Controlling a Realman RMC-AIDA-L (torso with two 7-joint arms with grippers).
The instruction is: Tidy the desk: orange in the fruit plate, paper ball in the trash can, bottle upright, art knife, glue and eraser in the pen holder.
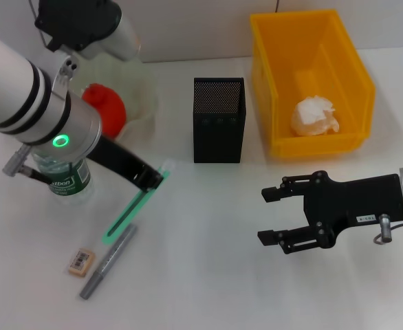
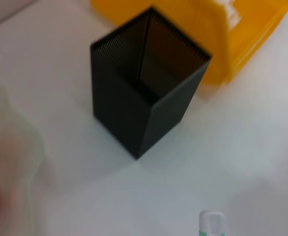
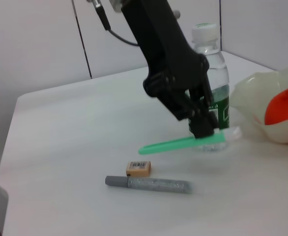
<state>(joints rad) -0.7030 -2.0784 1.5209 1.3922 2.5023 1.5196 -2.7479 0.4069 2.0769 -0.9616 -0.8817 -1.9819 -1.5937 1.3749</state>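
My left gripper [image 1: 155,180] is shut on one end of the green art knife [image 1: 129,212], and the right wrist view shows this gripper [image 3: 203,130] holding the knife [image 3: 178,144] at a slant just over the table. The bottle [image 1: 68,180] stands upright behind it. A tan eraser [image 1: 81,261] and the grey glue stick [image 1: 109,261] lie near the front left. The orange [image 1: 106,108] sits in the translucent fruit plate [image 1: 145,103]. The black mesh pen holder [image 1: 219,120] stands mid-table, also in the left wrist view [image 2: 144,98]. The paper ball [image 1: 315,115] lies in the yellow trash can [image 1: 263,82]. My right gripper [image 1: 265,216] is open and holds nothing.
The yellow trash can [image 2: 242,34] stands right beside the pen holder. White table stretches between my two grippers. A wall runs along the table's far edge.
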